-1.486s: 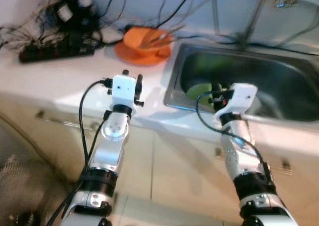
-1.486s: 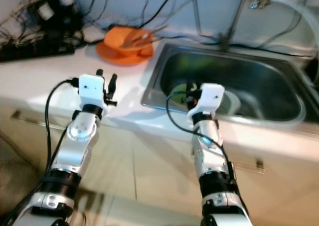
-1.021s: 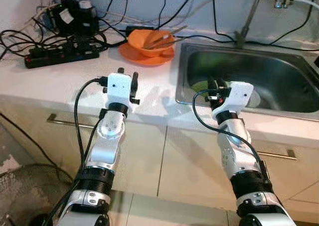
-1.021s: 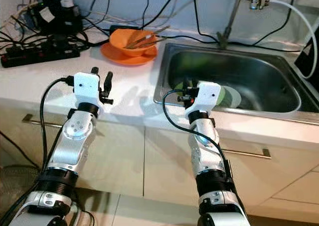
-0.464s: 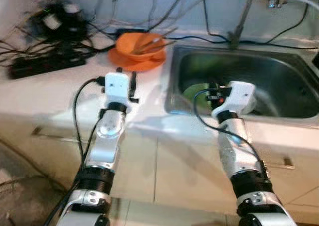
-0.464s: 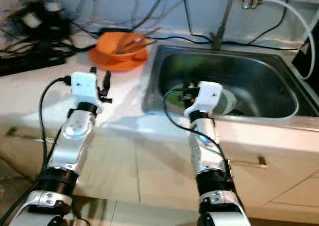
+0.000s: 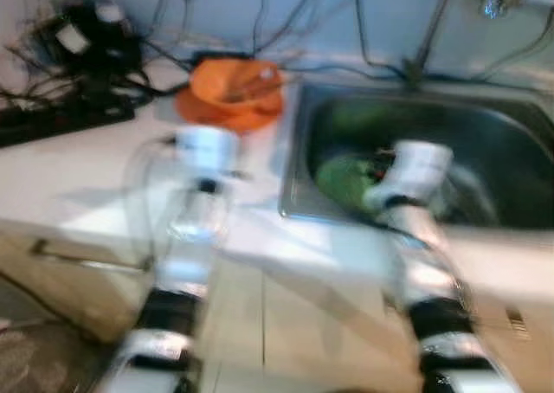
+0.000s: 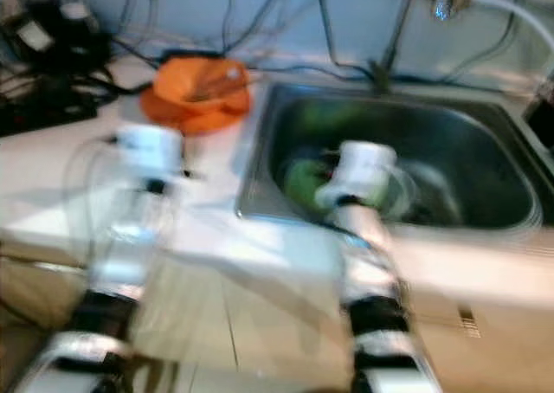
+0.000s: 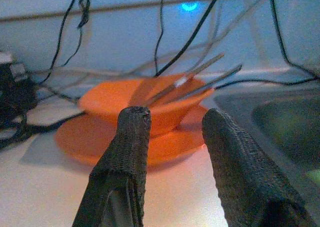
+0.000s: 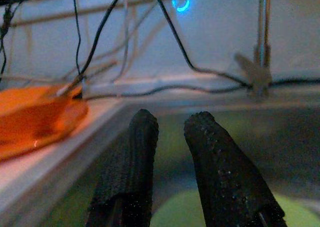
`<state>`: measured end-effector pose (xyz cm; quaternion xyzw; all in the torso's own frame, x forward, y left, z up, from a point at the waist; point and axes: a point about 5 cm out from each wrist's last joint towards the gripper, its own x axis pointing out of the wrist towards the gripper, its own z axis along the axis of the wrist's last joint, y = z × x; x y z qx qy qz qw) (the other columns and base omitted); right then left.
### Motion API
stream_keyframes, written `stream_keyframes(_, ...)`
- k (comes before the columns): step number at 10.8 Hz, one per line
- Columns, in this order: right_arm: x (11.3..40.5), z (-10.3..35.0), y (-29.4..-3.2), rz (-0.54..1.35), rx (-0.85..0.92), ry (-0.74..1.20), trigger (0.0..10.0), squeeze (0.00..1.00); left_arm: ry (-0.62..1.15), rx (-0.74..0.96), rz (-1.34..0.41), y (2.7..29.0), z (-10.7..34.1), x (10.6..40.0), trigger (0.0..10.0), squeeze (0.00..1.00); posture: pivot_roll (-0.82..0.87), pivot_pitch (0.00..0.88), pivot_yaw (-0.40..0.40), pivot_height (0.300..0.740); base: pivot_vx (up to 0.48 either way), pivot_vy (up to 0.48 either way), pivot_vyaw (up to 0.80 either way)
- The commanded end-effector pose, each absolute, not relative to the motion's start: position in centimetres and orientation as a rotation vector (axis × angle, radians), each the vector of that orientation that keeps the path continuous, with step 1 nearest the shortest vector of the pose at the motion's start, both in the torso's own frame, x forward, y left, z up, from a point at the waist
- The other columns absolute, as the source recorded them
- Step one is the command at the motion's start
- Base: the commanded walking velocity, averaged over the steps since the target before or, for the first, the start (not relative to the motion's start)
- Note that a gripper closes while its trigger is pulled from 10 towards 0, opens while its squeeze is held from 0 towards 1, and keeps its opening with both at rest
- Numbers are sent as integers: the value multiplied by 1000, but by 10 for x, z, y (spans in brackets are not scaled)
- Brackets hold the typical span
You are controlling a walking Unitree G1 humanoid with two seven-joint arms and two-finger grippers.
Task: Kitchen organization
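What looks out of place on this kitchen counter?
A power strip and tangled cables lie on the counter beside the sink, near water. The orange bowl on its plate holds utensils.

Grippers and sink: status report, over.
Left gripper open, facing orange bowl on counter. Right gripper open, over sink, green plate inside. Head views blurred.

My arms are silver, jointed with black bands and capped by white wrist blocks. My left gripper [image 9: 172, 132] and right gripper [image 10: 170, 132] each carry two textured black fingers.
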<state>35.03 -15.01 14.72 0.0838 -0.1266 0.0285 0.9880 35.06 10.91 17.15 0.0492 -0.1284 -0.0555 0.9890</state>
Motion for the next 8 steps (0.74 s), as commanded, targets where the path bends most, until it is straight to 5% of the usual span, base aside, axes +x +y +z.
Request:
stream_keyframes(1,353,153,-136,101,184,-266,10000,0,-271,113,-68,124,176,352,10000,0,178,0,-6,740,322,0,0)
stream_keyframes(5,354,154,-136,98,184,-263,10000,0,-277,113,-69,123,179,352,10000,0,179,5,-9,740,314,0,0)
stream_keyframes(8,354,153,-136,95,185,-258,10000,0,-277,121,-100,121,183,352,10000,0,180,14,-10,740,0,0,0)
